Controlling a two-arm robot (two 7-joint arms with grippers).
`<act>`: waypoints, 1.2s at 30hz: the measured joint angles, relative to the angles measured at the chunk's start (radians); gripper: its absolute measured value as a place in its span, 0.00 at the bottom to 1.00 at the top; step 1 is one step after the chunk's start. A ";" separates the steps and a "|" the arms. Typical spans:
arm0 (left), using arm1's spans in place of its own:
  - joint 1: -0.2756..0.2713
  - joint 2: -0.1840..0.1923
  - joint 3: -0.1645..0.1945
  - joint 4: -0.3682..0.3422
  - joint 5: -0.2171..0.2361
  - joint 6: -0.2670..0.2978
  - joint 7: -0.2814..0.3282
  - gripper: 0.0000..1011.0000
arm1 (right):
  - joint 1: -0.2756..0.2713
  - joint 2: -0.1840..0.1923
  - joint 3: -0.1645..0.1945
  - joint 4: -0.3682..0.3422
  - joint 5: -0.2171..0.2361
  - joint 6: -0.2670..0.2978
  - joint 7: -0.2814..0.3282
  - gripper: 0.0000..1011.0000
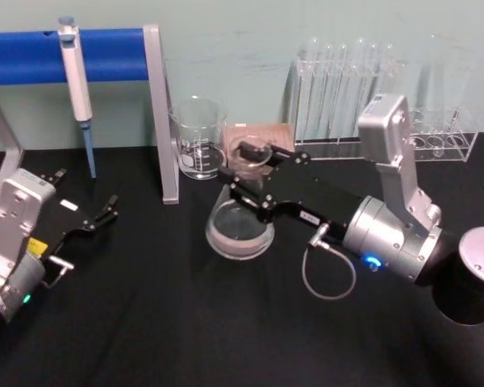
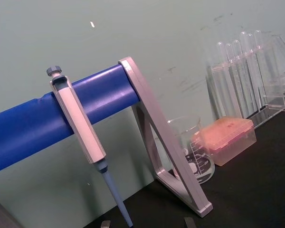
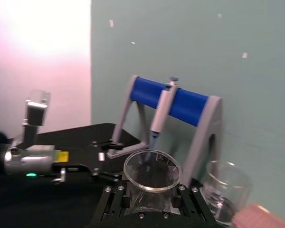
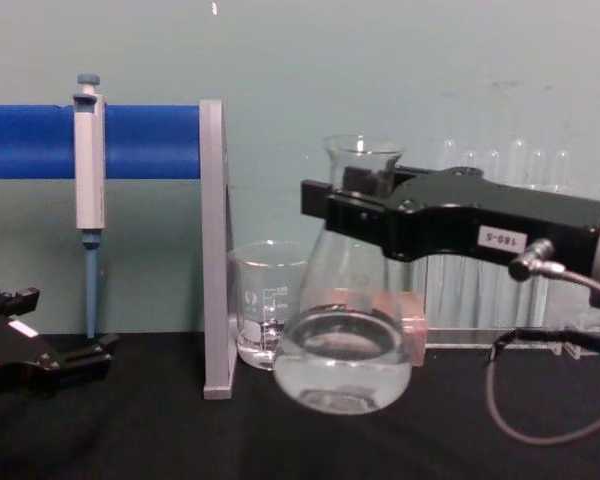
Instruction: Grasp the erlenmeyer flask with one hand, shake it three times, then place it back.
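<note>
Your right pincer [image 4: 365, 207] is clamped on the neck of the erlenmeyer flask [image 4: 345, 350], just under the flared rim, with one black finger on each side of the glass. The flask hangs below the pincer with its wide base towards the desk [image 4: 180, 440] and leans slightly. You cannot tell whether the base touches the dark surface.

From the head view, the flask [image 1: 240, 230] sits mid-desk, in front of the beaker [image 1: 198, 137] and just right of the grey stand leg [image 1: 163, 121]. Your left pincer [image 1: 105, 211] is held above the desk well to the left, its fingers spread and holding nothing.
</note>
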 joint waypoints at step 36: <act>0.000 0.000 0.000 0.000 0.000 0.000 0.000 0.99 | 0.053 0.060 -0.126 -0.008 0.072 -0.042 0.111 0.45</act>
